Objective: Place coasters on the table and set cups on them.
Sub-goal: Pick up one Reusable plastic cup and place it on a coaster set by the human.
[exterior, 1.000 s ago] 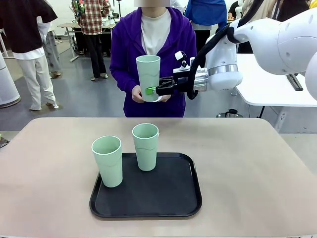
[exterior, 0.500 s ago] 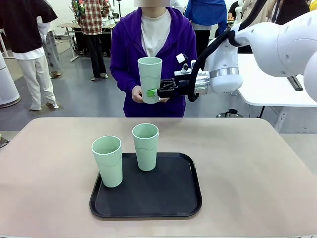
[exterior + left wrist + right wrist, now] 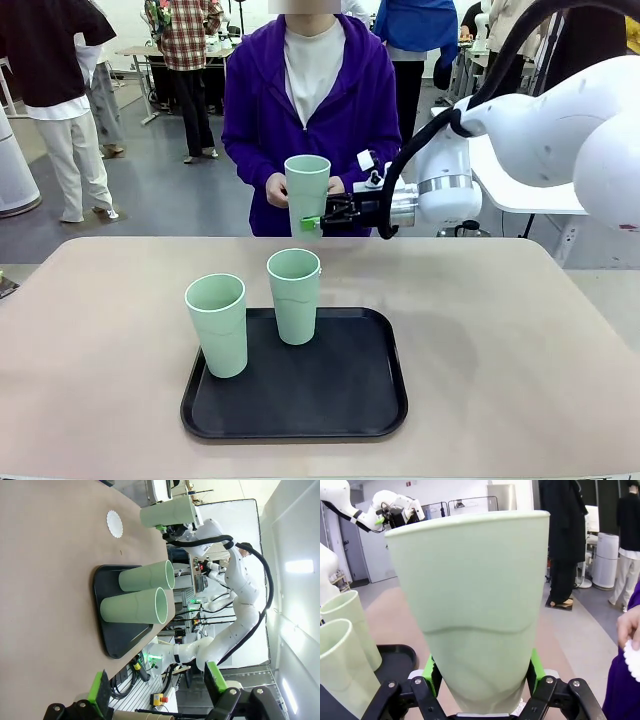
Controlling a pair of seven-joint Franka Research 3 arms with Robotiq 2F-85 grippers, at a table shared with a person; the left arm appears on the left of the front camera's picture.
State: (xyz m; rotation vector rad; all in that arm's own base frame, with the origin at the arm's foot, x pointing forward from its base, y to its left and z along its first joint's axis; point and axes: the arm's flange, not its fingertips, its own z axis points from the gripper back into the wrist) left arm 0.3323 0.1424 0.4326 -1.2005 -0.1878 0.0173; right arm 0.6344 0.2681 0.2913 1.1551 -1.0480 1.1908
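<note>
My right gripper (image 3: 312, 222) is shut on the lower part of a pale green cup (image 3: 307, 188), holding it upright above the far edge of the table (image 3: 500, 330). In the right wrist view that cup (image 3: 470, 605) sits between the green pads (image 3: 433, 672). A white scalloped coaster (image 3: 114, 524) lies on the table near the held cup (image 3: 167, 514). Two more cups (image 3: 216, 325) (image 3: 294, 296) stand on the black tray (image 3: 340, 400). My left gripper (image 3: 155, 682) is open and holds nothing. The person's hand (image 3: 629, 627) holds another coaster (image 3: 634, 661).
A person in a purple jacket (image 3: 310, 90) stands at the far side, one hand (image 3: 275, 190) close to the held cup. The tray sits at the table's middle front. A white table (image 3: 540, 190) stands behind my right arm.
My right gripper has come down with the cup from chest height toward the table's far edge. The cup's base has moved down away from the person's hands.
</note>
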